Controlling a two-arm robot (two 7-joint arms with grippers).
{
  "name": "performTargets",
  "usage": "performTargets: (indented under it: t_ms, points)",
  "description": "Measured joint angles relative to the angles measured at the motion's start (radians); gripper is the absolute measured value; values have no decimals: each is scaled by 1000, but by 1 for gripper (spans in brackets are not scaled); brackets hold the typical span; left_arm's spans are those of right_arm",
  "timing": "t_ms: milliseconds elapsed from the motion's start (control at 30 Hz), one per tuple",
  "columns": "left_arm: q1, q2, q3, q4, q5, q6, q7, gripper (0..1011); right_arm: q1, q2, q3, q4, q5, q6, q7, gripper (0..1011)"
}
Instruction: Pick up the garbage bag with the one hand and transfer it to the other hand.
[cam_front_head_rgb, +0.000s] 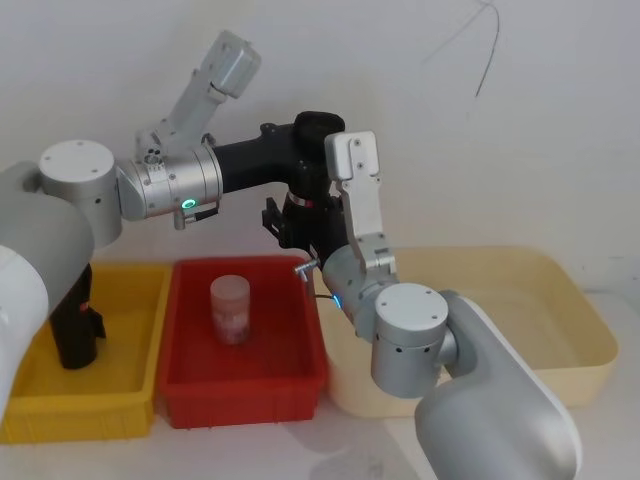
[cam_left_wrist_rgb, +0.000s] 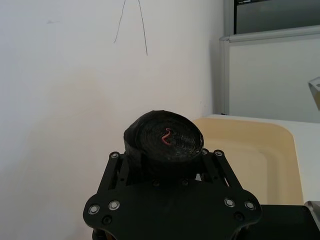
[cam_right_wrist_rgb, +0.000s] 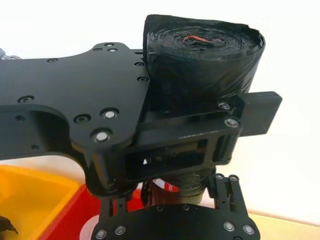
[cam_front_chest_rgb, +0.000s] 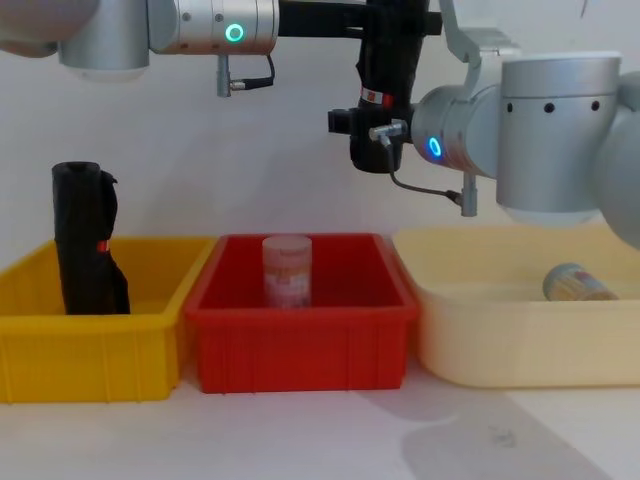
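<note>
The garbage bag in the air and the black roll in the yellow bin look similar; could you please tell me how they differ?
The garbage bag hangs above the red bin, with the left pincer and right pincer at it; the black roll stands in the yellow bin, untouched. The garbage bag is straight; the black roll slumps wider at its foot. Both are black, upright, with red marks.

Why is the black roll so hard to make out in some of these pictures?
Head view: the garbage bag is black between black claw parts, so the shapes merge. Left wrist view: it sits dark against a bright white wall, only its red mark standing out. Right wrist view: up close, soft light picks out the wound layers. Chest view: it reads as a plain silhouette.
</note>
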Motion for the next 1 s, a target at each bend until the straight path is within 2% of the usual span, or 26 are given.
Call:
performTargets:
  t_ms: [100, 233, 333, 1000]
  points:
    - [0, 0, 0, 0, 0, 0, 0, 507, 4, -3, 1, 6, -1, -1, -1, 748]
    - [0, 0, 0, 0, 0, 0, 0, 507, 11, -6, 3, 15, -1, -2, -2, 604]
    - [0, 0, 0, 0, 0, 0, 0, 507, 14, -8, 3, 19, -2, -2, -3, 563]
    - [0, 0, 0, 0, 0, 0, 0, 507, 23, -13, 6, 31, -3, -4, -4, 559]
